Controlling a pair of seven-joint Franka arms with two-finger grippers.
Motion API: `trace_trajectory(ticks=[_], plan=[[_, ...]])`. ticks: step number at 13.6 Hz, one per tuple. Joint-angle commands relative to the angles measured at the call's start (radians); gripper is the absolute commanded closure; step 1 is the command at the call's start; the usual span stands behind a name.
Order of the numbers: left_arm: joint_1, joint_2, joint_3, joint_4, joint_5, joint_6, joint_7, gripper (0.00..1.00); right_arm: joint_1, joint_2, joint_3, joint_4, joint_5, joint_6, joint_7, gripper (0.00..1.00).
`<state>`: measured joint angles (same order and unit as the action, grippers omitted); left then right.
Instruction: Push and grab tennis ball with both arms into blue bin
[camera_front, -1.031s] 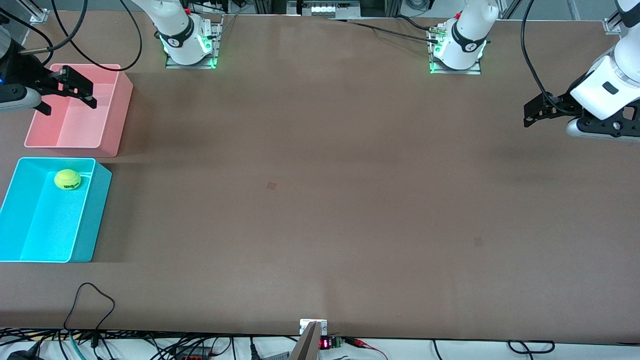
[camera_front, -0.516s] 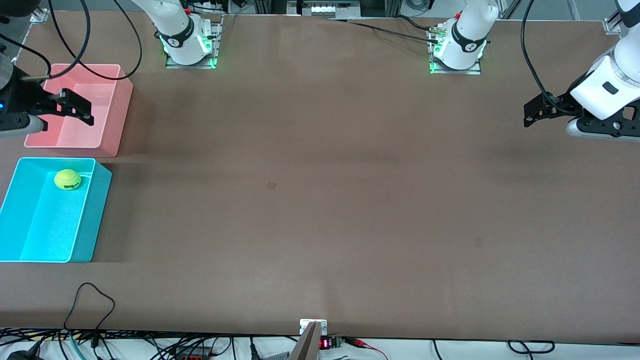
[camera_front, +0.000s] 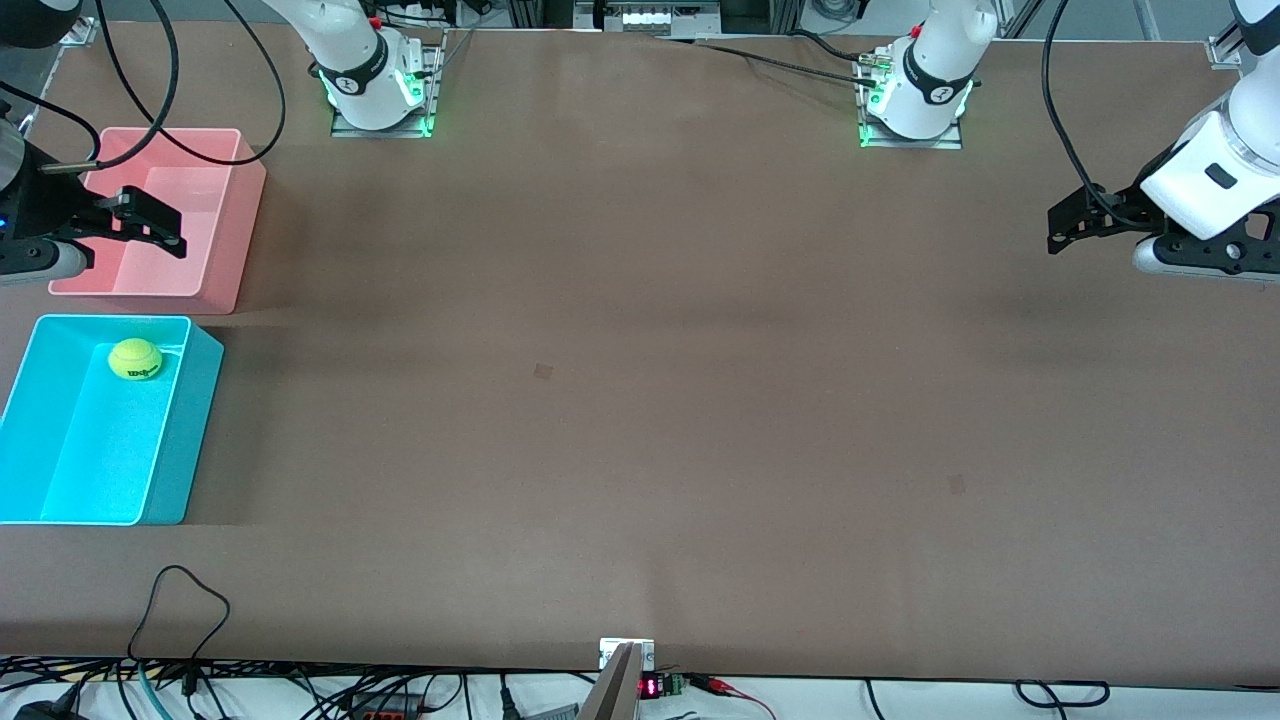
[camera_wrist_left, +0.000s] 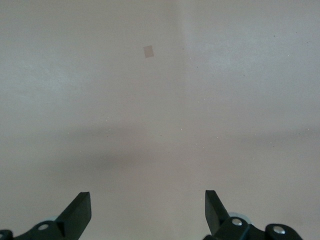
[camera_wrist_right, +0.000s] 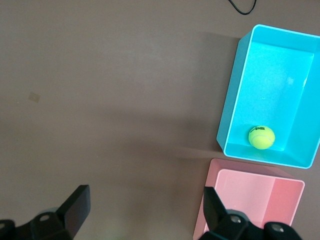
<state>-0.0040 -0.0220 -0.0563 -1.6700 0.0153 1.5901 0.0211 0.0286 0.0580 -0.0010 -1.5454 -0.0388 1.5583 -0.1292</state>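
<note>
The tennis ball (camera_front: 135, 359) lies inside the blue bin (camera_front: 190, 430), near the wall closest to the pink bin. It also shows in the right wrist view (camera_wrist_right: 261, 137), inside the blue bin (camera_wrist_right: 280, 75). My right gripper (camera_front: 140, 228) is open and empty, up in the air over the pink bin, and apart from the ball. In its wrist view the right gripper (camera_wrist_right: 145, 205) has its jaws spread wide. My left gripper (camera_front: 1070, 225) waits open and empty over bare table at the left arm's end. The left gripper (camera_wrist_left: 147, 210) shows only table beneath it.
The pink bin (camera_front: 225, 230) stands beside the blue bin, farther from the front camera, and holds nothing; it also shows in the right wrist view (camera_wrist_right: 250, 200). Cables (camera_front: 180, 600) lie along the table's front edge. A small dark patch (camera_front: 543, 371) marks the tabletop.
My right gripper has drifted over the pink bin toward the blue bin. The ball, the bins and the left arm have not moved.
</note>
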Motion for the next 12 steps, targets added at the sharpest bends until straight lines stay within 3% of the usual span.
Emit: trace_trajectory(ticks=[1, 12], plan=[[0.004, 0.005, 0.000, 0.022, -0.005, -0.022, 0.003, 0.00, -0.002, 0.003, 0.001, 0.022, -0.012, -0.021, 0.011, 0.00], [0.009, 0.005, 0.000, 0.021, -0.005, -0.024, 0.003, 0.00, -0.009, 0.003, 0.001, 0.018, -0.012, -0.014, 0.011, 0.00]])
